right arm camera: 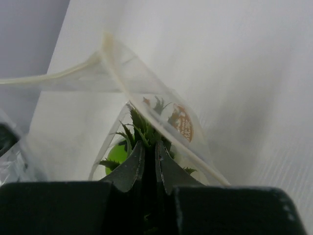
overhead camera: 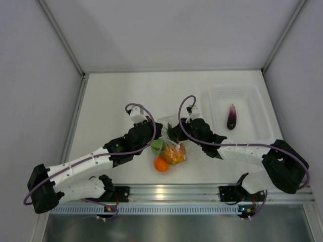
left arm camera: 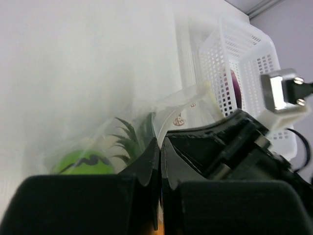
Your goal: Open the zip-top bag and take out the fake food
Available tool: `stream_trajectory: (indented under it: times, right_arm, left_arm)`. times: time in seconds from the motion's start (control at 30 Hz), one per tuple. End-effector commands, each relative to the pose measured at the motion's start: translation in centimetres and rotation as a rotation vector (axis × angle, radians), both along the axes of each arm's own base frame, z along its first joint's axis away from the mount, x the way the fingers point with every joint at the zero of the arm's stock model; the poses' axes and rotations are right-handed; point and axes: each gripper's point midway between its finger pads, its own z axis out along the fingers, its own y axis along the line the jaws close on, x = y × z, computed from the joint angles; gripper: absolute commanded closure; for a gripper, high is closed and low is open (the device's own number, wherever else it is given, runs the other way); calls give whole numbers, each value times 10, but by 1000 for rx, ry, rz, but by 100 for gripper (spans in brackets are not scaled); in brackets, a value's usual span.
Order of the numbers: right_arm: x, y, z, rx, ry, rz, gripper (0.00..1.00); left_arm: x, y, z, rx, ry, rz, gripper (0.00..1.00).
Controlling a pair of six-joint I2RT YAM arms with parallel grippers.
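At centre, the left gripper (overhead camera: 160, 135) and right gripper (overhead camera: 175, 132) meet at the far edge of a clear crinkly zip-top bag (overhead camera: 178, 146) holding an orange plastic pineapple (overhead camera: 174, 155), with a green plastic ball (overhead camera: 157, 146) at its left side, a small plastic orange (overhead camera: 161, 164) just beside it, and a purple plastic eggplant (overhead camera: 231, 117) lying in a clear rectangular tray (overhead camera: 214, 101).

Four toys (overhead camera: 161, 164), one bag (overhead camera: 177, 150), one tray (overhead camera: 218, 96)

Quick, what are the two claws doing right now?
Left gripper: closed, pinching the zip-top bag.
Right gripper: closed on the pineapple's green leaves.
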Motion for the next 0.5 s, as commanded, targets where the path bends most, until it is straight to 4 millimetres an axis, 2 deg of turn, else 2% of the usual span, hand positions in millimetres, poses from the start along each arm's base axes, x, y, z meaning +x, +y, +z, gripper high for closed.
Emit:
stream_trajectory:
  times: [0.0, 0.07, 0.13, 0.2, 0.23, 0.27, 0.33, 0.47]
  right_arm:
    - [-12, 2, 45, 23, -172, 43, 100]
    - [-25, 2, 52, -9, -214, 91, 100]
    - [-34, -1, 51, -34, -232, 114, 100]
    - [-45, -4, 61, -13, -269, 138, 100]
    - [-49, -9, 56, -16, -271, 147, 100]
    - [-52, -12, 67, 8, -300, 146, 100]
    - [-52, -20, 68, 9, -307, 117, 100]
    - [-46, -32, 82, 27, -336, 44, 100]
  left_arm:
    - [14, 10, 30, 4, -96, 63, 100]
    - [16, 13, 32, 23, -108, 78, 100]
    - [19, 21, 32, 49, -112, 120, 100]
    - [21, 26, 32, 76, -118, 138, 100]
    - [21, 27, 32, 84, -119, 141, 100]
    - [22, 27, 31, 90, -121, 141, 100]
    - [21, 25, 30, 91, -118, 129, 100]
    - [16, 14, 25, 70, -94, 72, 100]
